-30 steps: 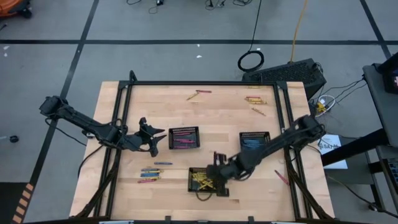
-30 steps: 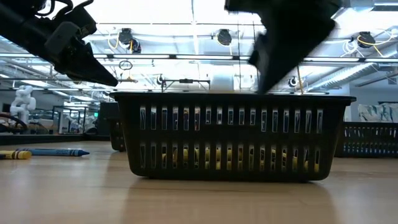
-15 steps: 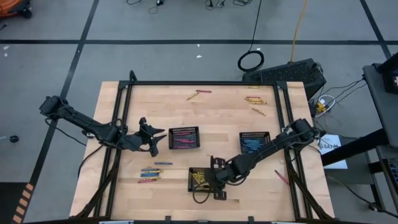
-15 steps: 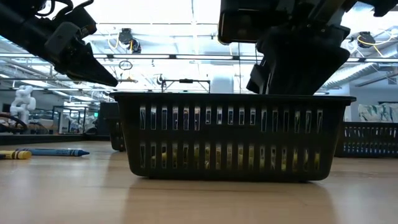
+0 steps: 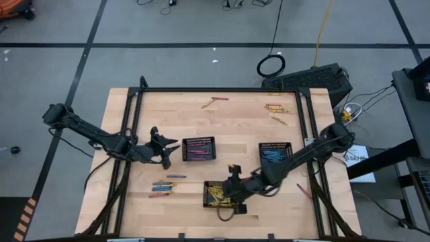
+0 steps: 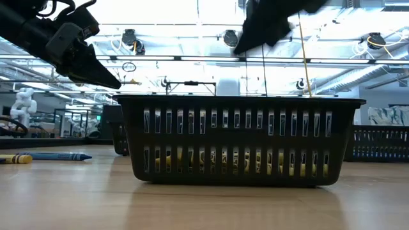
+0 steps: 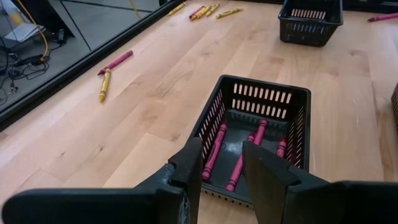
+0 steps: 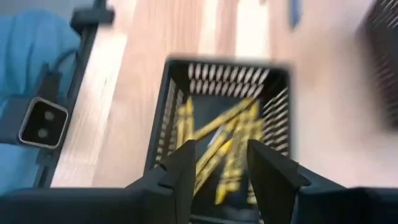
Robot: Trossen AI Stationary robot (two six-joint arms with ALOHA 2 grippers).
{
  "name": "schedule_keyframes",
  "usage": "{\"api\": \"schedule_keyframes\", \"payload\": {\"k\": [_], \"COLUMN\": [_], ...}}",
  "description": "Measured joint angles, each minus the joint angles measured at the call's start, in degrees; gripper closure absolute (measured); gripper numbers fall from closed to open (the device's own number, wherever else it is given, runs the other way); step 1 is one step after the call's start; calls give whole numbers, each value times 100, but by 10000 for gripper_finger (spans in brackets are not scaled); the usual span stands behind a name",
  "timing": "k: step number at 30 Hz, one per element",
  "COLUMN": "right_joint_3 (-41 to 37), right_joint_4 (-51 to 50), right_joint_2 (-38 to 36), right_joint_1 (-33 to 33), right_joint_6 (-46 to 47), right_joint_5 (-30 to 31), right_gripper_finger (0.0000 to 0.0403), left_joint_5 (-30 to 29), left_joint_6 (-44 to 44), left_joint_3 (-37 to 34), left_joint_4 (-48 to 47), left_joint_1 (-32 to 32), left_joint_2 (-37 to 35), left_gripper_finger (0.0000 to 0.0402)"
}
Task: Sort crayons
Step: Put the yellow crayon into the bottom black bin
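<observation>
Three black mesh trays stand on the wooden table. The near one [image 5: 206, 195] holds yellow crayons [image 8: 224, 146]; my right gripper [image 8: 221, 155] hangs open above it [image 5: 232, 177], nothing between its fingers. The middle tray [image 7: 261, 84] holds red crayons [image 7: 214, 152]; my left gripper [image 7: 222, 165] waits open just left of it [image 5: 171, 149], tilted down toward it. A third tray [image 5: 275, 144] with blue crayons stands at the right. Loose crayons [image 5: 161, 188] lie flat on the table left of the yellow tray.
More loose crayons lie near the far edge [image 5: 215, 101] and far right [image 5: 274, 107]; a pink one [image 5: 304, 191] lies by the right rail. A blue crayon [image 6: 54, 156] lies at the low view's left. A black frame borders the table.
My right gripper dipped toward the yellow tray, opened its fingers there, then rose again and rolled a little. The left arm kept still.
</observation>
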Motion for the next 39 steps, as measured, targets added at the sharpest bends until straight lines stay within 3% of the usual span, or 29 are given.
{"api": "schedule_keyframes", "payload": {"k": [8, 12, 15, 20, 24, 32, 39], "right_joint_3": [9, 9, 9, -52, -537, -2277, -2752], "right_joint_4": [-647, -2175, -3656, -5898, -6374, -3968, -2563], "right_joint_2": [-1126, -1498, -1688, -1766, -1935, -2711, -2487], "right_joint_1": [485, 442, 130, -857, -1962, -4605, -6253], "right_joint_6": [-558, 302, 1354, 2810, 2677, -16, -1237], "right_joint_5": [2538, 3705, 4012, 3997, 3671, 1937, 527], "right_gripper_finger": [295, 307, 314, 316, 311, 288, 275], "left_joint_5": [0, 0, 0, 0, 0, 2, 0], "left_joint_6": [-2, -4, -7, -7, -6, 0, 2], "left_joint_3": [0, 1, 2, 0, 0, 0, 0], "left_joint_4": [13, 16, 22, 21, 19, 15, 11], "left_joint_1": [0, 0, 0, -1, -1, -2, 0], "left_joint_2": [0, 0, 0, 0, 0, -2, 0], "left_gripper_finger": [288, 288, 288, 288, 288, 288, 288]}}
